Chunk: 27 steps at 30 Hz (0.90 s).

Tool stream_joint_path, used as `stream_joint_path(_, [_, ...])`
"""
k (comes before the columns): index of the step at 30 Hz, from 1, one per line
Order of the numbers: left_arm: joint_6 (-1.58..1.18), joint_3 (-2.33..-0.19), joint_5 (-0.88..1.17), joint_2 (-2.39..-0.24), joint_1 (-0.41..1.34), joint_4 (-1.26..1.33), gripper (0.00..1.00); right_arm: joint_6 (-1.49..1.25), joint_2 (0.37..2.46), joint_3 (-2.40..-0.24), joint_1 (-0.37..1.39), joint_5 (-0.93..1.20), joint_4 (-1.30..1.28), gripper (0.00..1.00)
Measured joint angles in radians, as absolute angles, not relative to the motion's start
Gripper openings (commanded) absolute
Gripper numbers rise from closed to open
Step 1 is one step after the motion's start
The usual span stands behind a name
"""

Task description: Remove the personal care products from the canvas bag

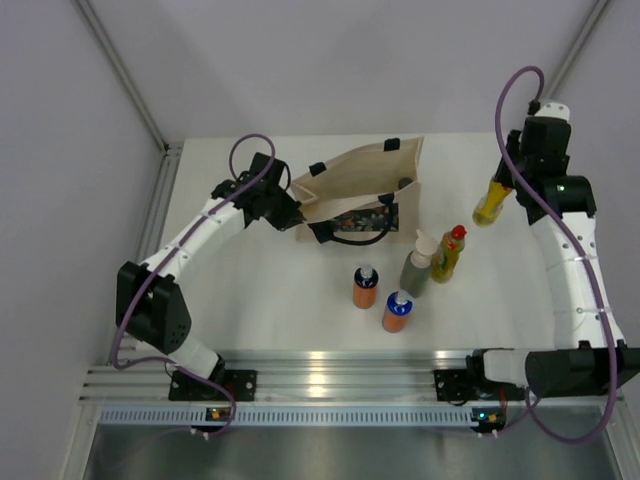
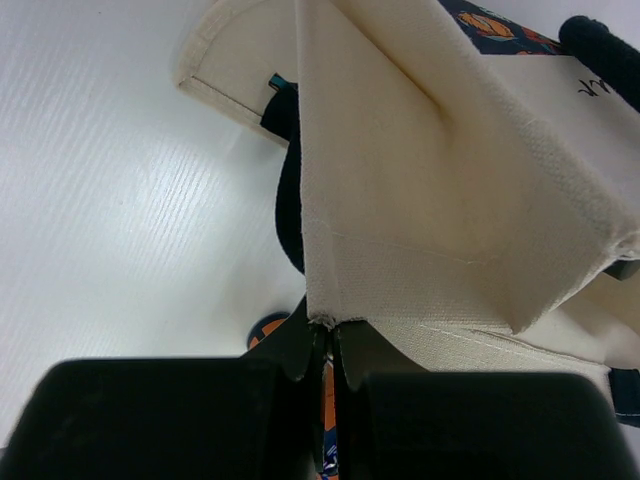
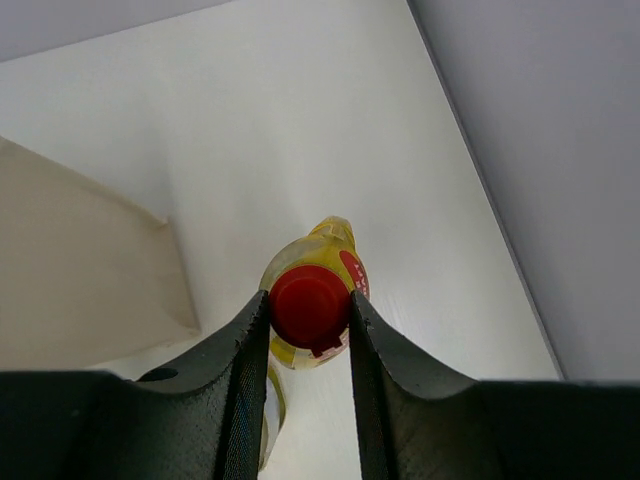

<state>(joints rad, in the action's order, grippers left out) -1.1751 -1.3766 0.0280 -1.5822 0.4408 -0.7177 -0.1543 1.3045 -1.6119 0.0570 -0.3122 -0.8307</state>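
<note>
At upper right, the right gripper [image 1: 500,188] nips a seemingly light, slick yellow bottle [image 1: 489,207] by its red cap [image 3: 310,305]; the left gripper [image 2: 322,338] clamps the limp canvas bag [image 1: 360,175].

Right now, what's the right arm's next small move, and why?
Probably lower the yellow bottle onto bare table beside the four standing bottles, then open. The right gripper grips its red cap, outside the canvas bag the left gripper pinches.
</note>
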Motion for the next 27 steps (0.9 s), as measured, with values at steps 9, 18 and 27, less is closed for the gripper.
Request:
stream_joint_path(9, [-1.173, -1.39, 0.033, -1.602, 0.441, -0.717, 0.0, -0.157, 1.119, -1.144, 0.038, -0.278, -0.526, 0.0])
stream_joint_path(18, [-1.159, -1.391, 0.033, -1.602, 0.441, -0.717, 0.0, -0.159, 1.119, -0.978, 0.037, -0.245, -0.453, 0.0])
stream_joint_path(27, [-1.155, -1.395, 0.033, -1.608, 0.441, -0.717, 0.0, -0.153, 1.06, -0.929, 0.037, -0.237, -0.423, 0.46])
